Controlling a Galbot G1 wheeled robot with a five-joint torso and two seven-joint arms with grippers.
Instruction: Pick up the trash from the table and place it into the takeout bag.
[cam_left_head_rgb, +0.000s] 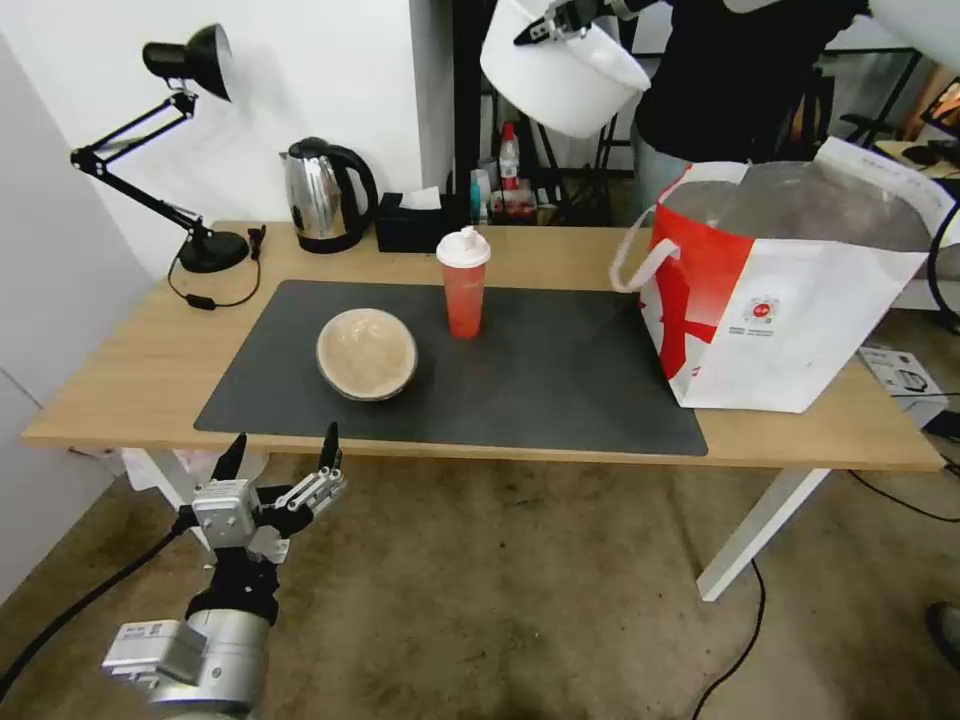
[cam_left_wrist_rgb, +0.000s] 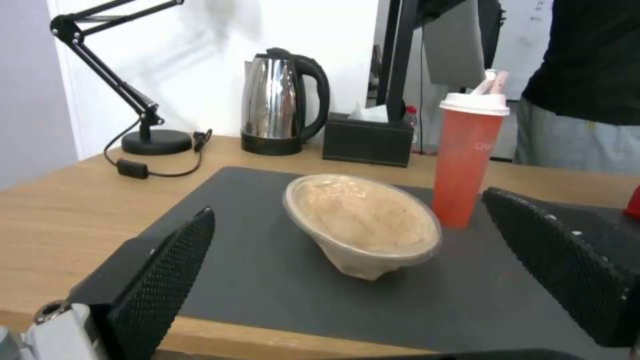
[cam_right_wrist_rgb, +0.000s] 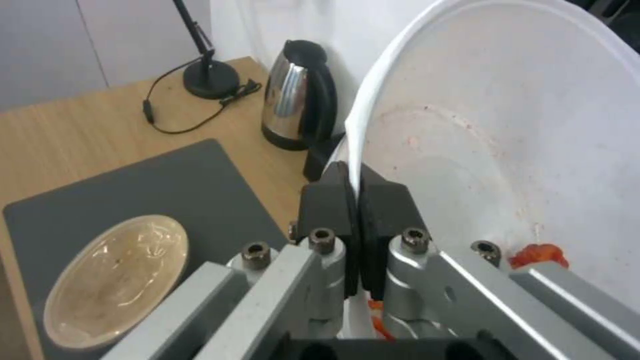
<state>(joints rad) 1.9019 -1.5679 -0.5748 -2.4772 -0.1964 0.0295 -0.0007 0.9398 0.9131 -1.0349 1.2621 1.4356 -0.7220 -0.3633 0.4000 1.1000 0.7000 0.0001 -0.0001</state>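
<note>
Head cam: my right hand (cam_left_head_rgb: 562, 22) pinches the white bowl (cam_left_head_rgb: 565, 80) high up, with the takeout bag (cam_left_head_rgb: 790, 290) lower on the tabletop (cam_left_head_rgb: 120, 360). Left wrist: my left hand (cam_left_wrist_rgb: 373, 280) is spread wide, the beige bowl (cam_left_wrist_rgb: 363, 225) just ahead of it, the red cup (cam_left_wrist_rgb: 467, 160) right behind that. Right wrist: fingers (cam_right_wrist_rgb: 327, 210) clamped on the bowl's rim.

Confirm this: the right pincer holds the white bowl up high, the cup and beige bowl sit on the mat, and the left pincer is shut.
Wrong on the left pincer: the head view shows it open, low before the table. The right pincer does hold the white bowl high; cup and beige bowl sit on the mat.
</note>
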